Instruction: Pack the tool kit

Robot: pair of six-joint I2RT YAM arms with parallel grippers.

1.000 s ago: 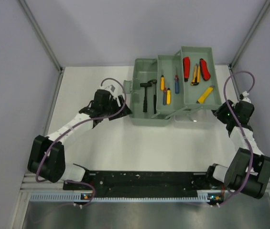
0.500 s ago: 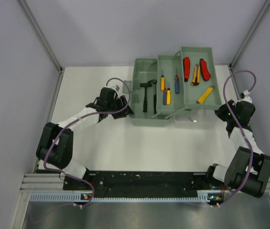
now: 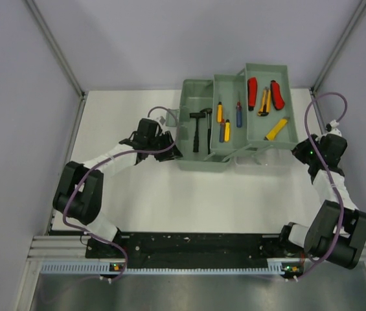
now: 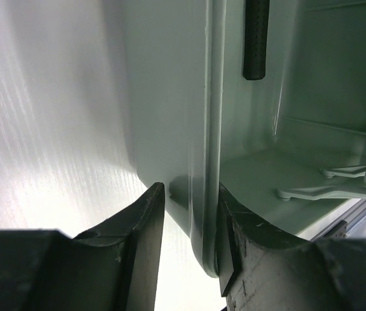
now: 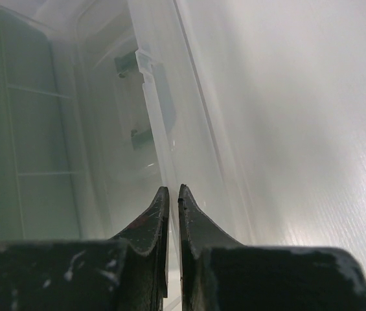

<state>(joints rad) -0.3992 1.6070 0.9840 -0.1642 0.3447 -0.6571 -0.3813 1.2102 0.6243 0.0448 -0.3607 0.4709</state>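
The green tool kit box [image 3: 195,160] stands open at the back of the table, its two trays stepped out to the right. A black hammer [image 3: 197,127] lies in the base, screwdrivers [image 3: 221,115] in the middle tray, and red and yellow cutters [image 3: 263,97] in the upper tray. My left gripper [image 3: 171,150] is open, and its fingers straddle the box's left wall [image 4: 170,97] near the front corner [image 4: 190,189]. The hammer handle [image 4: 256,39] shows inside. My right gripper [image 3: 301,153] is shut [image 5: 173,189] on the thin edge of the clear lid [image 5: 163,129] at the box's right end.
White table [image 3: 131,194] with grey enclosure walls on both sides and behind. The box stands close to the back wall. A black rail [image 3: 195,245] with the arm bases runs along the near edge. Purple cables loop off both arms.
My left arm has lowered its gripper a little at the box's left wall. The right gripper has hardly moved.
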